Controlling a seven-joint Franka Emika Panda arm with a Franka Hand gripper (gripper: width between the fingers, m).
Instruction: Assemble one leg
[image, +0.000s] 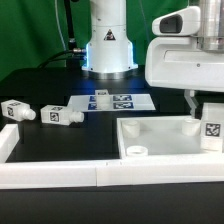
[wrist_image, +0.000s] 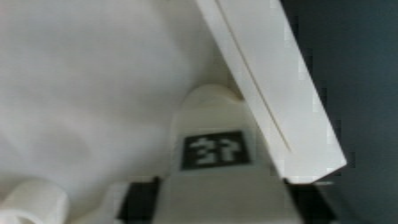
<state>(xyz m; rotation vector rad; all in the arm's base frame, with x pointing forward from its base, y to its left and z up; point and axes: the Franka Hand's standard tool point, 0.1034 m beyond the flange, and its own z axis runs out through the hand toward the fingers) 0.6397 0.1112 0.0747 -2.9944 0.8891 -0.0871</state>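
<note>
Fingers (image: 206, 103) clench a short white plastic leg (image: 211, 127), square in section with a black-and-white tag facing out, its long axis upright. It stands inside the wide white tray-like piece (image: 160, 140), at the exterior view's right wall. 2 matching legs (image: 18, 111) lie on the black desk (image: 60, 140).

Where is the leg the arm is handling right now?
In the exterior view, the leg is at the far right, held upright in the end effector inside the white tray-like piece.
</note>
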